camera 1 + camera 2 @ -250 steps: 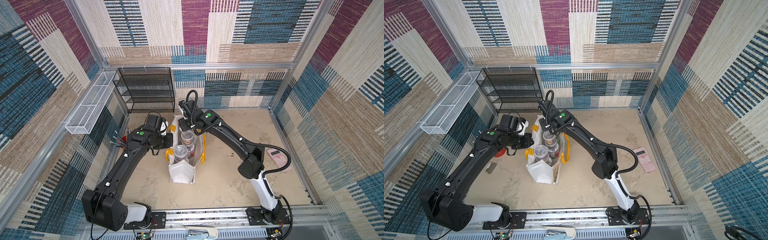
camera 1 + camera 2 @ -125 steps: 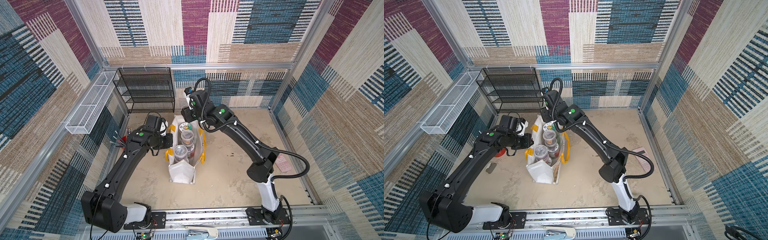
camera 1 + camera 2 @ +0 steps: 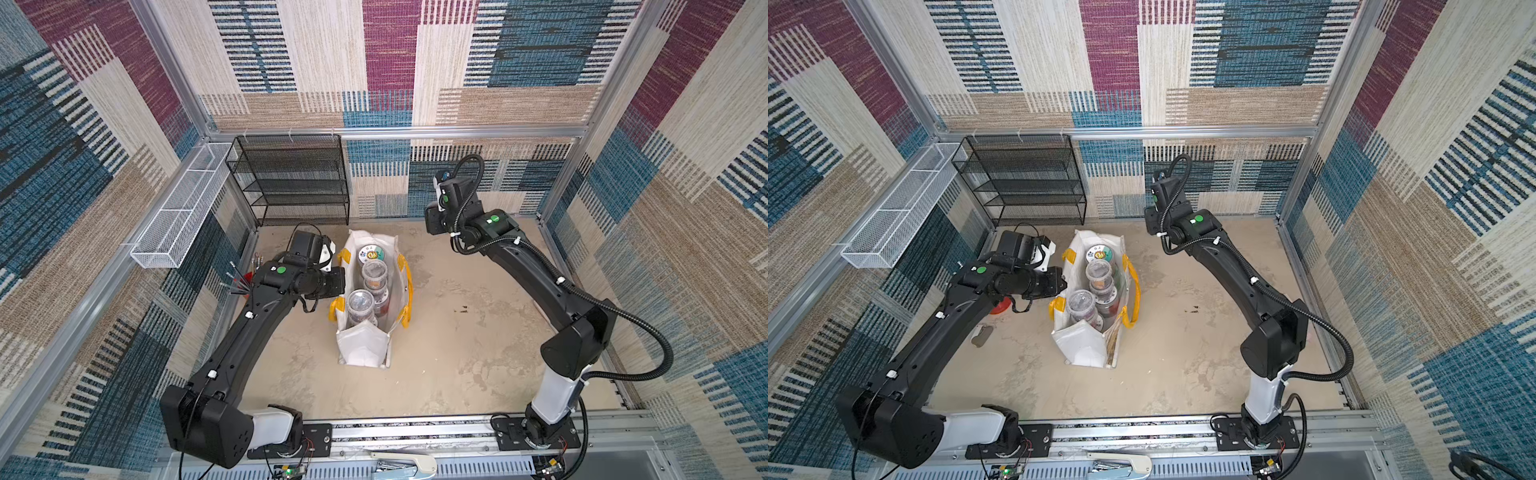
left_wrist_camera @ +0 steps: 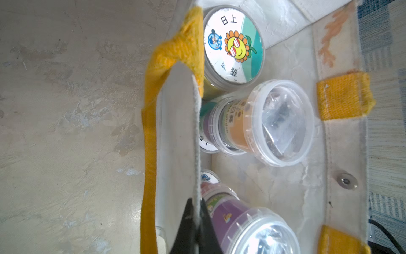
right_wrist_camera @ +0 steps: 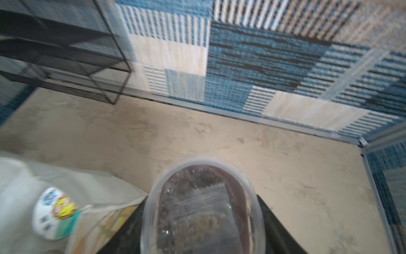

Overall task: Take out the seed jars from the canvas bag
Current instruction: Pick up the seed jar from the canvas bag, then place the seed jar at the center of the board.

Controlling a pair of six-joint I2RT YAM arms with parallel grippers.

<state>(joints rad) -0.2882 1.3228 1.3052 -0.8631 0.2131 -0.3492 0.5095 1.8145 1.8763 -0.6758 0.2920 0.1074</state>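
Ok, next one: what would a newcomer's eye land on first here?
The white bag stands mid-table, yellow-handled and open, with jars stacked inside. The left gripper pinches its rim; the right gripper, up near the back wall, holds a clear tub of dark seeds.

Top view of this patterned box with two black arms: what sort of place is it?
Probably a robot test booth, not a home: woven patchwork wall panels in a bare aluminium frame, and two black jointed arms bolted to a metal rail.
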